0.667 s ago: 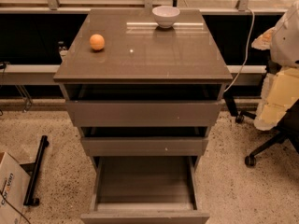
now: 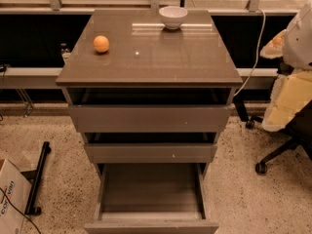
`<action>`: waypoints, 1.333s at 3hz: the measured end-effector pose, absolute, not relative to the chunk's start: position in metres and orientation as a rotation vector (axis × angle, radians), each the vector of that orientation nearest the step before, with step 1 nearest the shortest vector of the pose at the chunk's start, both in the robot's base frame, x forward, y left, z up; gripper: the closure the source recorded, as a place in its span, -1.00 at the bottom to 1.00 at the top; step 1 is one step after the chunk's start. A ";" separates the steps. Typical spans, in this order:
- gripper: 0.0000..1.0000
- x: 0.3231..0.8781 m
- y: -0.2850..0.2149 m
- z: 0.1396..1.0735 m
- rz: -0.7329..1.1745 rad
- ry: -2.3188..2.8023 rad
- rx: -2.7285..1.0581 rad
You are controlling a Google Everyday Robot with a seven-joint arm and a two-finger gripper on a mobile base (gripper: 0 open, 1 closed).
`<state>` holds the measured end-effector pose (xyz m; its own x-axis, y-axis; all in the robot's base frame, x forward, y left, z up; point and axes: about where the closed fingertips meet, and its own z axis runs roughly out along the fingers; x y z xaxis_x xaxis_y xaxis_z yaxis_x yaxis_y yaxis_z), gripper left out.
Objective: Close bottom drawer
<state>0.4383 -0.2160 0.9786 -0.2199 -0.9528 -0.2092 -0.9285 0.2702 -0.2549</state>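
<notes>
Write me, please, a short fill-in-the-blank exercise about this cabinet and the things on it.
1. The bottom drawer of the cabinet stands ____, not shut.
2. On the cabinet top, the orange lies to the picture's ____ of the white bowl.
3. The cabinet has ____ drawers.
4. Of the orange, the white bowl and the claw, ____ is out of view.
Missing words: open; left; three; none.

The gripper is sitting in the camera's view right now. Its white rounded shape [image 2: 299, 37] is poking in at the right edge.
</notes>
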 end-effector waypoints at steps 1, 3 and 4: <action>-0.25 0.442 -0.219 0.976 -0.052 2.233 -1.707; 0.68 0.454 -0.232 0.970 0.027 2.275 -1.629; 1.00 0.460 -0.245 0.974 0.070 2.286 -1.550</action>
<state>0.4596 -0.2452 0.9736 -0.3223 -0.8860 -0.3333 -0.9048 0.3918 -0.1668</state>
